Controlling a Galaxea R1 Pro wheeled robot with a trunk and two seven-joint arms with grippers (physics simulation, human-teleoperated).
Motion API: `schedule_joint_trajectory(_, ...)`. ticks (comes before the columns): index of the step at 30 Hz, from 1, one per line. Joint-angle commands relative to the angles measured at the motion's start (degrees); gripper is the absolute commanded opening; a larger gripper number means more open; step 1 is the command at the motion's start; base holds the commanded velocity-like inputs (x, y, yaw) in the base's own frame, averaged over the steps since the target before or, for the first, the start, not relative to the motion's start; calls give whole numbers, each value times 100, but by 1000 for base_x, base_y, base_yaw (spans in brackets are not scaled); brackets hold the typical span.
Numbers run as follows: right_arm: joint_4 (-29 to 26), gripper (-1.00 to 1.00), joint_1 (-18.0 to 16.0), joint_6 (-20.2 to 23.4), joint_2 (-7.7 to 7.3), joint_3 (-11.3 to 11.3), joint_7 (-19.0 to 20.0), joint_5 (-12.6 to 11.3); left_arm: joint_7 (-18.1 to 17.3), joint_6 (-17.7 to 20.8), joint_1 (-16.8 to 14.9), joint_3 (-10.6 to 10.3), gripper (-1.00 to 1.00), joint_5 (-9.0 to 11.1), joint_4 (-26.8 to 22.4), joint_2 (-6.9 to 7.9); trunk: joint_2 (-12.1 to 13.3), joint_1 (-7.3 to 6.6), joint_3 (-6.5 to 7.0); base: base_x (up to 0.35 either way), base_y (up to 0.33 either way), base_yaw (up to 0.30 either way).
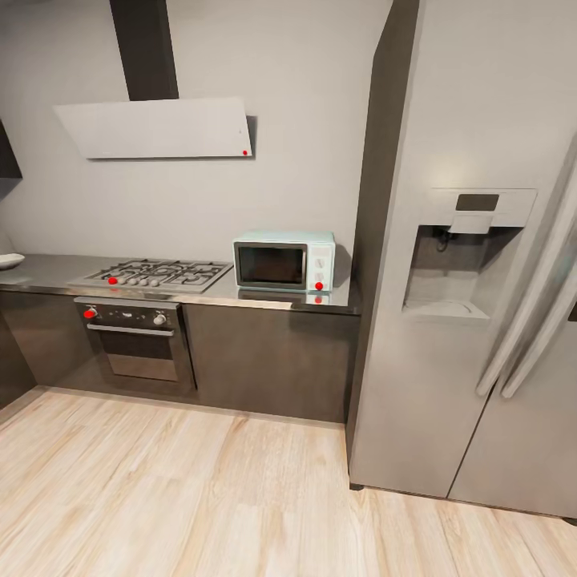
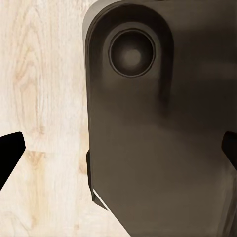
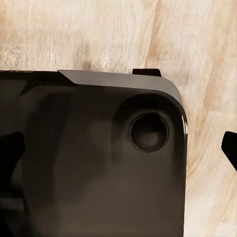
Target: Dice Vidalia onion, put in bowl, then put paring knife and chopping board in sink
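Along the far wall runs the countertop (image 1: 48,272), grey and glossy over dark cabinets, carrying a gas hob (image 1: 152,275) with an oven (image 1: 135,338) beneath it and a pale blue microwave (image 1: 284,261) at its right end. A tall grey fridge (image 1: 473,264) stands to the right, and pale wooden floor (image 1: 176,489) spreads in front. At the left edge of the head view a sliver of a white dish (image 1: 10,260) rests on the countertop; it may be the bowl, but too little shows to be sure. The sink, board, knife and onion are somewhere outside this stretch of kitchen, so the robot looks to be on its way.

Both wrist cameras point down at the floor past the robot's own dark base (image 2: 158,148). The left gripper (image 2: 118,153) has its dark fingertips (image 2: 10,153) at opposite edges of the picture, spread wide with nothing between them. The right gripper (image 3: 118,153) reads the same, one tip (image 3: 230,148) clear against the floor, the other dim against the base.

As a judgement: a whole onion should be firm, light and round with a slick skin, so a grip across its widest part would stop it rolling. The knife wants holding by its handle, and the board, stiff and heavier, by a long edge or near its handle slot.
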Motion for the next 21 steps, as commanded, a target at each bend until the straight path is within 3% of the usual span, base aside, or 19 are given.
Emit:
schedule_joint_trajectory(1,2,100,-3,-19,1,0,-1,1,-6,-5,0,1,100,1,-4,1,-3,0,-5,0,0,0)
schedule_joint_trajectory(21,5,100,-3,-19,1,0,-1,1,-6,-5,0,1,100,1,-4,1,-3,0,-5,0,0,0)
